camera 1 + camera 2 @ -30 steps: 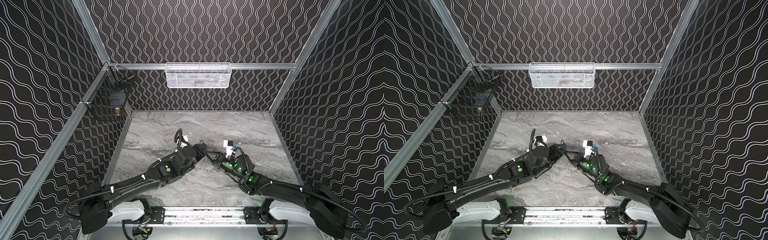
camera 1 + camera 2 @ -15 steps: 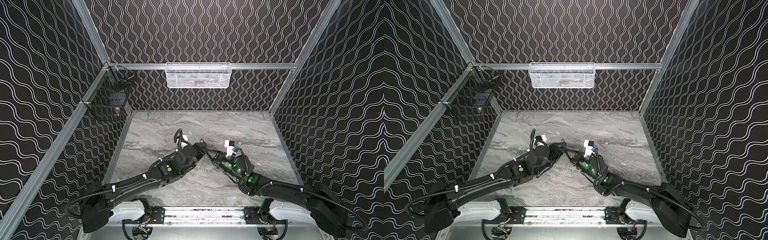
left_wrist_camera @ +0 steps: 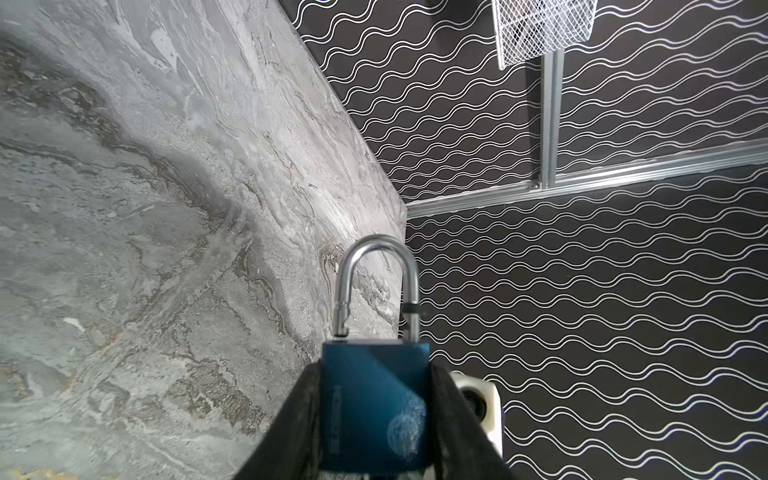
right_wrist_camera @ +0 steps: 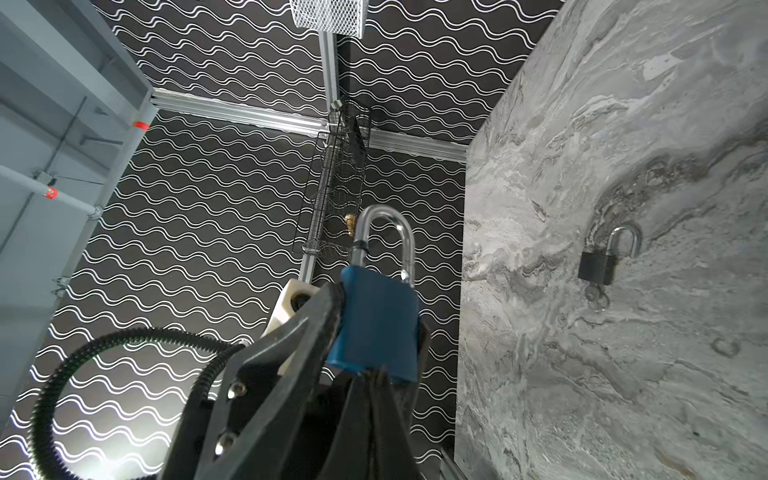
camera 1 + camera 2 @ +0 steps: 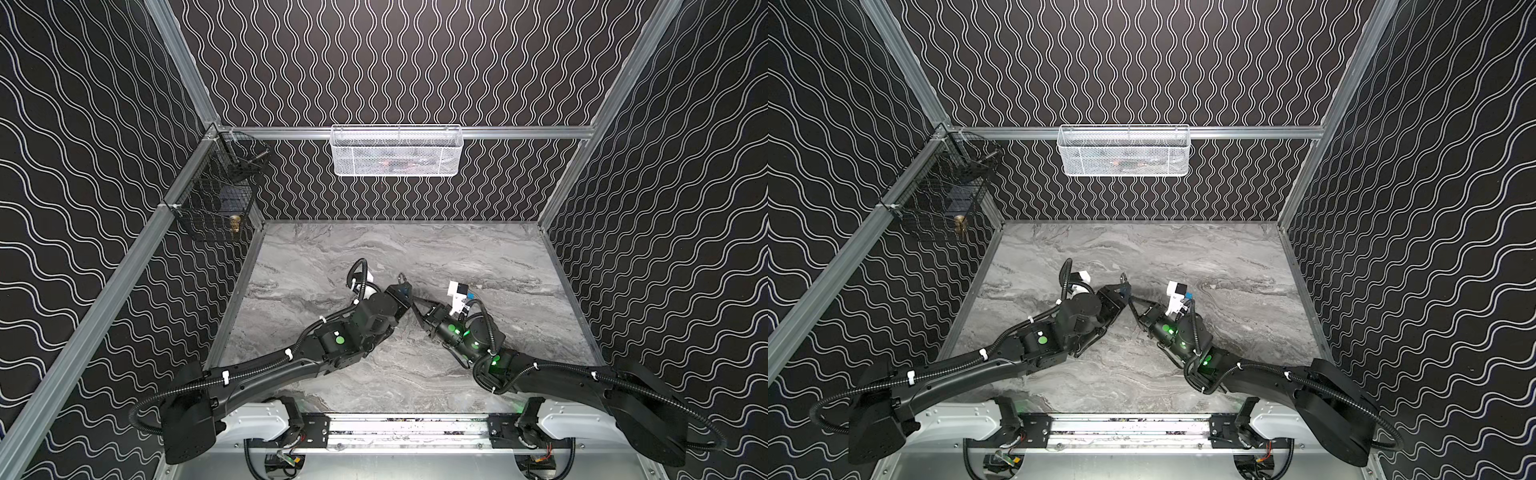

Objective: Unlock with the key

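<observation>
Motion is slight since a second ago: left gripper stays clenched on the blue padlock, right gripper pinched closed just under its base, key hidden. Shackle looks lifted free on one leg, so unlocking seems done.

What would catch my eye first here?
Mid-table, a blue padlock is held between two grippers: the left gripper clamps its body, the right gripper is pinched shut at its base. Its silver shackle looks popped open. A black padlock, also open, lies on the marble table.
</observation>
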`<state>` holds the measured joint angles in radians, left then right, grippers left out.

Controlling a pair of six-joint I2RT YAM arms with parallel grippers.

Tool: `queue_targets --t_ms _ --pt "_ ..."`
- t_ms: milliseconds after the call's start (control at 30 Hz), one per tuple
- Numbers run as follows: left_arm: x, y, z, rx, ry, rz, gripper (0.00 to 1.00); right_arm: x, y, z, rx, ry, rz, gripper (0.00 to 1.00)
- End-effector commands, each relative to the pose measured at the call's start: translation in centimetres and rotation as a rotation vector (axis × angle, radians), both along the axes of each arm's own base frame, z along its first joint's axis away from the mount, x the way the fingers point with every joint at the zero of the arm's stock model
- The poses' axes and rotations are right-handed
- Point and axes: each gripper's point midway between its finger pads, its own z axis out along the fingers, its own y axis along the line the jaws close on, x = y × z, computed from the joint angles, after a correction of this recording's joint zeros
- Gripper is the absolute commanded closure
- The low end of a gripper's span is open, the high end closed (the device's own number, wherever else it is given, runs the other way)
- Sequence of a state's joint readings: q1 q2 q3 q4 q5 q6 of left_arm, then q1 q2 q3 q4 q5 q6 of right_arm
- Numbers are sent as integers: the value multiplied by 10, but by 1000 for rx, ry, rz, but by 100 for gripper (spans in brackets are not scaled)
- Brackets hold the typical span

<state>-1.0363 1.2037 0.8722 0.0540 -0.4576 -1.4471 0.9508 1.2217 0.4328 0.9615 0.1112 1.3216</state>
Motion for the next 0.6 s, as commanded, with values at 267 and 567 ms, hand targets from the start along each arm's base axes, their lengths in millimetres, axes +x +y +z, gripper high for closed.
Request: queue_targets --t_ms 267,567 --pt "-19 6 -21 232 50 -155 100 -23 14 -11 -231 -159 141 84" --pt "-12 44 -33 424 27 -97 100 -26 8 -26 -344 -182 141 62"
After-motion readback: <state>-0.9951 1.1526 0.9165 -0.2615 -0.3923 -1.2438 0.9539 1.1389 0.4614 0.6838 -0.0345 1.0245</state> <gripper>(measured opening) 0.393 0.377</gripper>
